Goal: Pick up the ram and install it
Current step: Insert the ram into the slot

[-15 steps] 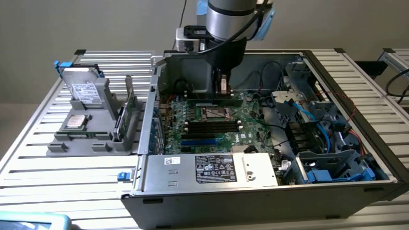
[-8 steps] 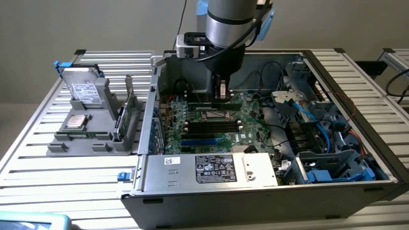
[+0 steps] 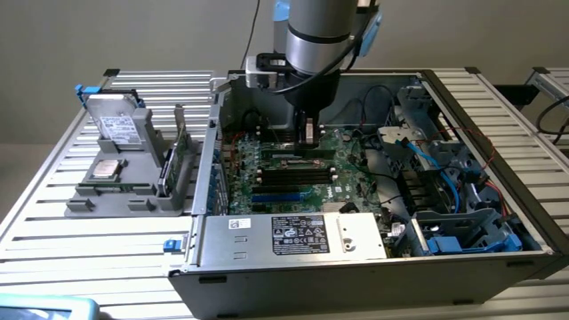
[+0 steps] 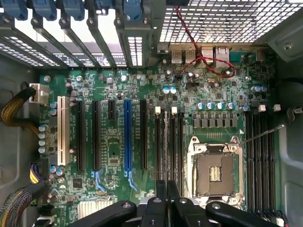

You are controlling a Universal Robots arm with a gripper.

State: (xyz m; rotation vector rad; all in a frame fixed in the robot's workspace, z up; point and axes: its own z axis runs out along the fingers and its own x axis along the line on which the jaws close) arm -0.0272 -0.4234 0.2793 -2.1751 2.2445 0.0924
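My gripper [image 3: 308,137] reaches down into the open computer case [image 3: 356,273], low over the green motherboard [image 3: 342,143]. In the wrist view the black fingers [image 4: 156,208] stand pressed together, and the gripper [image 4: 168,196] is shut on the ram [image 4: 166,142]. The ram shows edge-on as a thin grey strip. It hangs in line with the black memory slots [image 4: 174,142] that have white end clips, beside the bare processor socket [image 4: 215,170]. I cannot tell whether the ram touches a slot.
A second bank of black slots [image 4: 260,156] lies past the socket. Long expansion slots, one of them blue [image 4: 127,137], run parallel. Red wires [image 4: 203,61] and blue cables [image 3: 444,167] cross the case. A power supply [image 3: 294,233] sits at the front. A grey parts fixture [image 3: 124,193] stands outside the case.
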